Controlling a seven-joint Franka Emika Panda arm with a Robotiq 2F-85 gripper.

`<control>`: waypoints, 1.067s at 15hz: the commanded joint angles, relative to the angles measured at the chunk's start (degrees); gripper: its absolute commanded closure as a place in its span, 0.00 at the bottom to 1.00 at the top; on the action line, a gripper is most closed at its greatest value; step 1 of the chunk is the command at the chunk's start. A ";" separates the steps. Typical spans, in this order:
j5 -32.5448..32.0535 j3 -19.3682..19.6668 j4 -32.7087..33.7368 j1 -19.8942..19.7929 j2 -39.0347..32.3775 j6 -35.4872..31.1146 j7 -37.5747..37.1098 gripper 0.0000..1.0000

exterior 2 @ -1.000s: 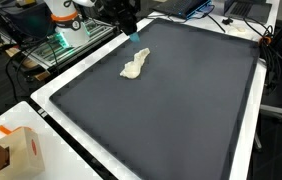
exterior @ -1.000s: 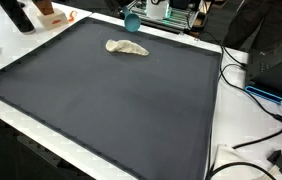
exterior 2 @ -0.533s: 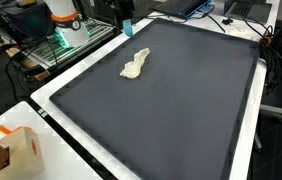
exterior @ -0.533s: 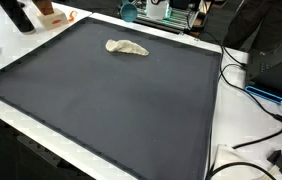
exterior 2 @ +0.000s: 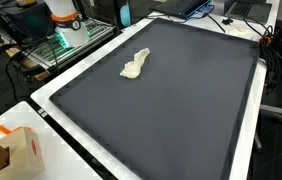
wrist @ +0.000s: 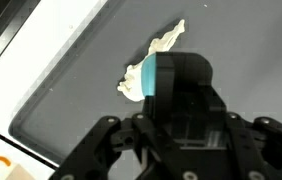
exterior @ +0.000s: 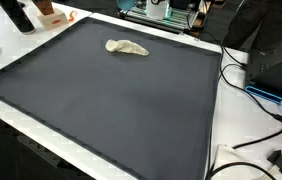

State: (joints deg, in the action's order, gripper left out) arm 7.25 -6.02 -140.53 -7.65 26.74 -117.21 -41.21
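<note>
Tool (wrist: 181,110) pinched shut on a black cylinder with a teal end (wrist: 166,75), raised clear of the bench (exterior: 216,130). Behind it in the wrist view, flat on the black rectangular mat (exterior: 111,100): crumpled cream cloth (exterior 2: 134,65), untouched.

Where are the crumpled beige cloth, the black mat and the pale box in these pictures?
crumpled beige cloth (exterior 2: 135,65): exterior view, its middle part.
black mat (exterior: 121,110): exterior view, bare middle area.
pale box (exterior 2: 23,152): exterior view, its side face.

Teal-faced dark block (wrist: 178,78) held aloft above crumpled cream cloth (wrist: 166,40) lying on black mat (wrist: 81,90)
</note>
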 commanded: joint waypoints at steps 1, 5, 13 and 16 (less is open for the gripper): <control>-3.47 -1.57 -1.41 0.17 3.96 0.76 -3.65 0.75; -5.02 -2.85 -1.02 0.45 5.63 1.29 -5.27 0.75; -7.22 -3.62 -0.02 1.03 5.55 0.45 -4.70 0.50; -7.28 -3.66 -0.02 1.03 5.60 0.45 -4.70 0.50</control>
State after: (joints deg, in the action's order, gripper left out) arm 0.45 -10.40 -140.68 -7.45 32.45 -116.93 -45.54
